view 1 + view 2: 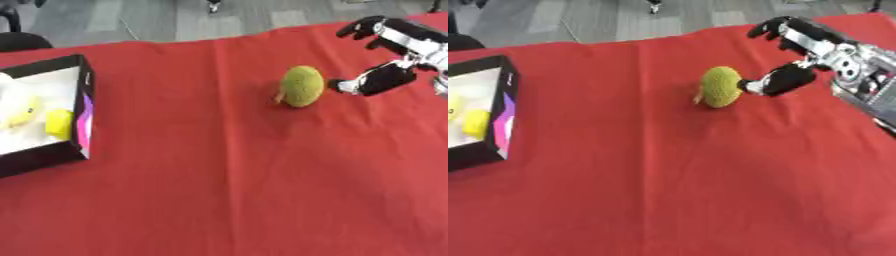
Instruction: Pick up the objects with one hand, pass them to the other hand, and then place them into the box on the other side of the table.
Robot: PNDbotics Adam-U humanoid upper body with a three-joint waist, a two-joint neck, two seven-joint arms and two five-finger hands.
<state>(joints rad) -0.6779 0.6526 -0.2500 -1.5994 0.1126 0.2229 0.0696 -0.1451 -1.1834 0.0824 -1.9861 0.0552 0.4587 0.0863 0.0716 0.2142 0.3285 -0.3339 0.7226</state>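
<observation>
A desk (227, 200) covered in red cloth is seen from above, and the task appears to be partly done. At about nine o'clock, at the left edge, a black-walled box (85, 107) with a white floor is seen, and yellow items (58, 123) are already lying inside it, so some objects can be judged as delivered. One object is left: a round, rough-skinned green fruit (302, 86), resting on the cloth at about one o'clock from the centre, well apart from the box. The fruit has not yet been lifted, so the pick-up, the pass to the other hand and the placing into the box are all judged to be outstanding for it. The right hand (798, 47), black with silver parts, is reached in from the upper right corner at about two o'clock. Its fingers are spread and curved like an open claw, the upper ones arched above and beyond the fruit, the thumb (776, 80) pointed at the fruit's right side, with its tip at or just short of the skin; whether contact is made cannot be told. Nothing is held. The left hand is not shown in either view
</observation>
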